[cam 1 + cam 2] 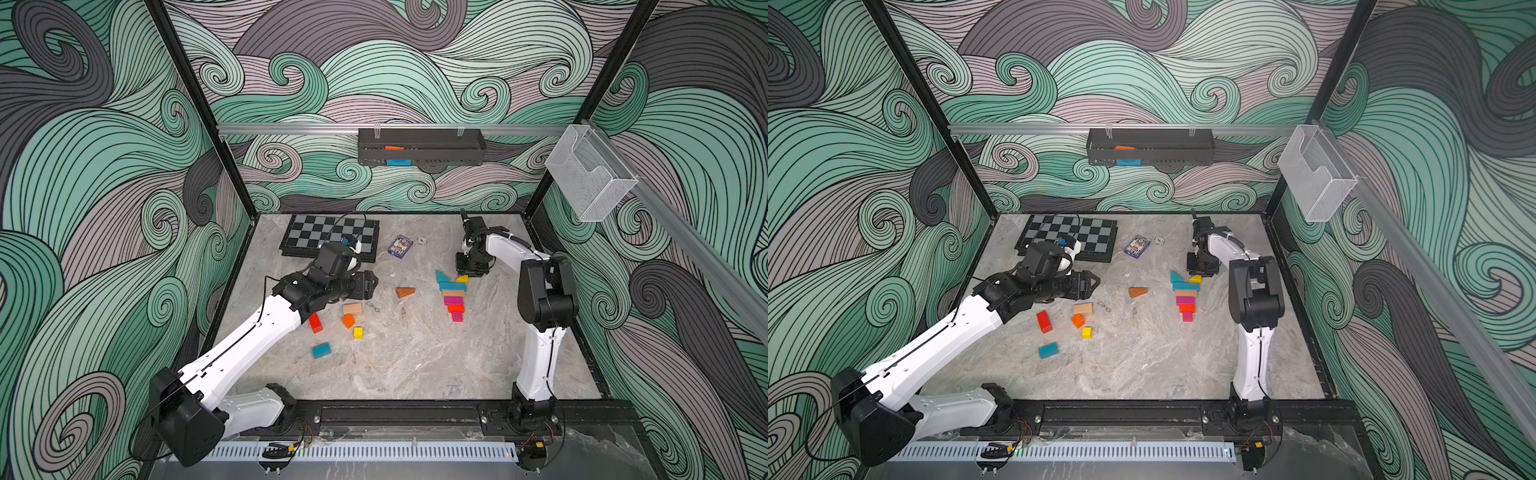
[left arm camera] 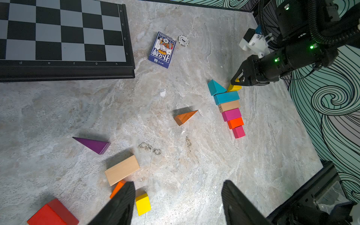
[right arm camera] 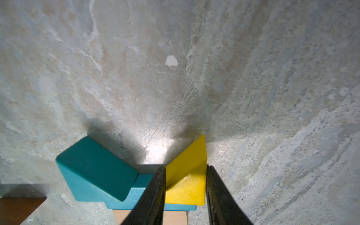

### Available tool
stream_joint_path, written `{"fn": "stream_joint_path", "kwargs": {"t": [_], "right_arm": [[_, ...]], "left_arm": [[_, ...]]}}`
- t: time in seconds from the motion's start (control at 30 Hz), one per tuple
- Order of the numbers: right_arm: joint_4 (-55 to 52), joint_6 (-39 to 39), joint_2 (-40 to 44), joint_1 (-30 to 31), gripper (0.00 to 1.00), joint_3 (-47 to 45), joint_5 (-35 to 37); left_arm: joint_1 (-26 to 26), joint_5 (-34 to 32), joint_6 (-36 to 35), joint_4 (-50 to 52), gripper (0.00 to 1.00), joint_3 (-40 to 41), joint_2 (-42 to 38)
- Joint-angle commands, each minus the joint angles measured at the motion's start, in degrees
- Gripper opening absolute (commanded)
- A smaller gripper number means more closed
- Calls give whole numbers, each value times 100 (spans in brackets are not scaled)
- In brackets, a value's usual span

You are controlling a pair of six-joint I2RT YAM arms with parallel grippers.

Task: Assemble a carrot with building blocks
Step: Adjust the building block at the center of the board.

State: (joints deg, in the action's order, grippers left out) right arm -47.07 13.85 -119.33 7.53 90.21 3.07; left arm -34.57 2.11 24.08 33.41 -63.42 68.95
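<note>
Your right gripper (image 3: 186, 168) pinches the yellow wedge (image 3: 187, 175) at the leafy end of the block carrot (image 1: 453, 297), which lies flat at about 3 o'clock from the centre of the marble tabletop (image 1: 415, 365) in both top views. The wedge sits tight against the teal cuboid (image 2: 227, 97) at its 1 o'clock corner, mirroring the teal wedge (image 3: 93, 163) at 11 o'clock. The pair look meant as the greens (yellow standing in for a second leaf). Below them the beige block (image 2: 229, 106), pink block (image 2: 231, 114), orange block (image 2: 235, 122) and pink cube (image 2: 238, 132) narrow toward 6 o'clock, so the body looks complete. The grip reads as a final squaring-up before release. Your left gripper (image 2: 178, 183) hangs spread and empty over the spare pieces at 9 o'clock: a beige cuboid (image 2: 121, 170), a yellow cube (image 2: 143, 203) and a purple wedge (image 2: 93, 145), all well apart from the build.
</note>
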Motion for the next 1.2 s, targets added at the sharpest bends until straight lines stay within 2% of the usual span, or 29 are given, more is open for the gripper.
{"fn": "stream_joint_path", "kwargs": {"t": [0.0,0.73,0.93,1.17], "right_arm": [[3,-66,-116,47,36,-4,-63],[0,-75,-91,47,37,-80,-10],[-2,-66,-60,47,46,-14,20],[4,-73,302,46,71,166,81]], "left_arm": [[45,53,18,-54,71,-215,57],[42,98,-25,-76,71,-250,105],[46,90,-26,-71,71,-250,110],[67,-159,-9,97,76,-250,30]]}}
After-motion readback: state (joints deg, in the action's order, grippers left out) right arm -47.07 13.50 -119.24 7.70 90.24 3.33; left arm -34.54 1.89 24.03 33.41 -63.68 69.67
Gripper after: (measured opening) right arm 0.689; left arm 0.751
